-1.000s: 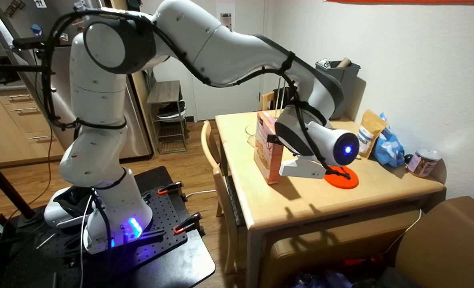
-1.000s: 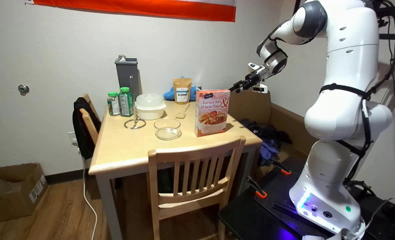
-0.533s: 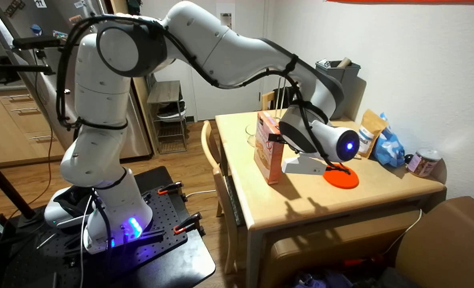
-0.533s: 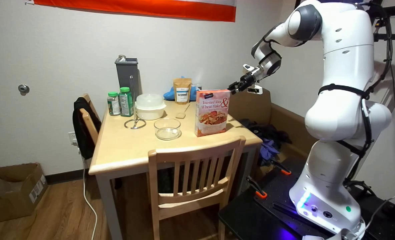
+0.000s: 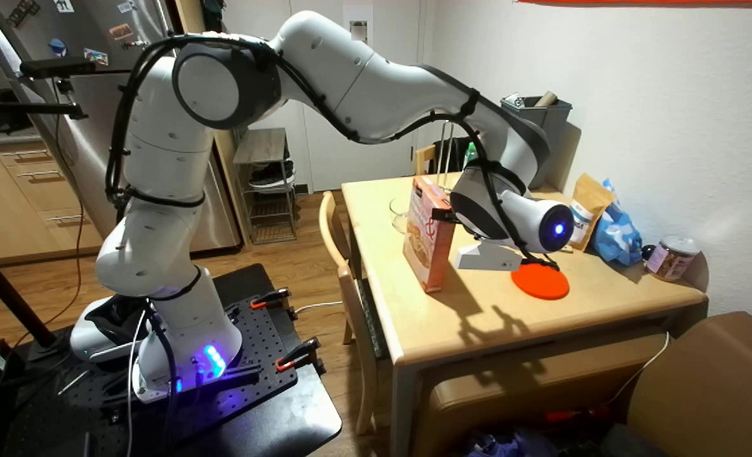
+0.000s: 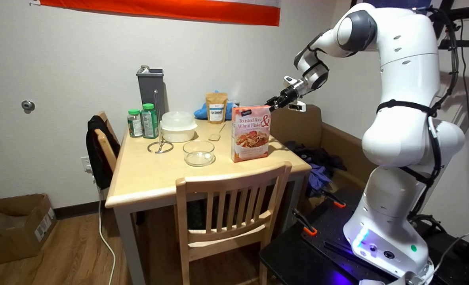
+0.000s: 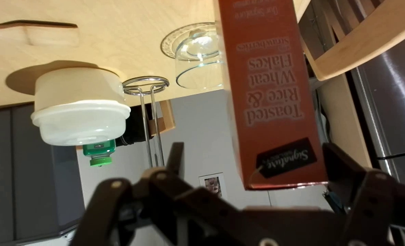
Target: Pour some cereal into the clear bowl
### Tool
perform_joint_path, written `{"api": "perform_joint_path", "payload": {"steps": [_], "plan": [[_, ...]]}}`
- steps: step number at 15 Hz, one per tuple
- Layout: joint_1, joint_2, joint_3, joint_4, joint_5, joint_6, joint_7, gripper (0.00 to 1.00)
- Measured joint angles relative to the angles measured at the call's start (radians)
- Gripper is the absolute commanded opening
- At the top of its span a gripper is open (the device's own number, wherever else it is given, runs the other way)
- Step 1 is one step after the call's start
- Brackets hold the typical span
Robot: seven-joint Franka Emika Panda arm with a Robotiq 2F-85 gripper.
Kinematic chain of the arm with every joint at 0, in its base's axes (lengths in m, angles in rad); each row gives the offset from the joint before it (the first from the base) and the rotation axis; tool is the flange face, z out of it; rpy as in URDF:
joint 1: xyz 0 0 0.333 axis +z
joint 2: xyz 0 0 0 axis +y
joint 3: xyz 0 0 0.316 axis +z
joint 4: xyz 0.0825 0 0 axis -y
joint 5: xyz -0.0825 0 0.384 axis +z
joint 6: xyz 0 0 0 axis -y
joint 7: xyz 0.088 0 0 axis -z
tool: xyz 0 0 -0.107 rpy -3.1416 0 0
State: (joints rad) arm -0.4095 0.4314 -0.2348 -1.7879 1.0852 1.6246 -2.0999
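The cereal box [image 6: 251, 134] stands on the table, a reddish carton tipped slightly away from my arm. It also shows in an exterior view [image 5: 425, 238] and upside down in the wrist view [image 7: 269, 85]. My gripper [image 7: 252, 147] is open around the box's top end. One of its fingers [image 7: 342, 164] is at the box's right side, seemingly touching; the opposite one is well apart from it. The gripper also shows in both exterior views [image 5: 444, 216] [image 6: 272, 103]. The clear bowl [image 6: 191, 157] stands beside the box, partly hidden behind it in the wrist view [image 7: 199, 73].
A metal stand [image 6: 160, 147], a lidded white bowl [image 6: 178, 134] and green-capped bottles [image 6: 149, 122] stand beyond the bowl. An orange disc [image 5: 540, 281] lies on the table [image 5: 477, 317] below my wrist. A wooden chair [image 6: 234, 178] is at the near edge. A pouch [image 6: 216, 111] stands near the wall.
My arm has moved forward, bringing the open gripper further over the box's top. The top of the box has shifted slightly away from the arm; its base has stayed about in place.
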Motion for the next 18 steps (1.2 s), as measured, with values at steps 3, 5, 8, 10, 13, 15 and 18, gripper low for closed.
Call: {"api": "perform_joint_path", "payload": {"steps": [3, 5, 8, 10, 13, 15, 18], "plan": [[0.000, 0.016, 0.011, 0.000, 0.018, 0.000, 0.000, 1.00], [0.000, 0.028, 0.015, 0.000, 0.037, -0.001, 0.000, 1.00], [0.000, 0.045, 0.016, 0.000, 0.061, -0.002, 0.000, 1.00], [-0.001, 0.055, 0.016, 0.000, 0.074, -0.002, 0.000, 1.00], [-0.002, 0.063, 0.016, 0.000, 0.079, -0.002, 0.000, 0.87], [-0.002, 0.063, 0.016, 0.001, 0.079, -0.003, 0.000, 0.87], [-0.001, 0.063, 0.016, 0.009, 0.079, -0.004, 0.000, 0.81]]}}
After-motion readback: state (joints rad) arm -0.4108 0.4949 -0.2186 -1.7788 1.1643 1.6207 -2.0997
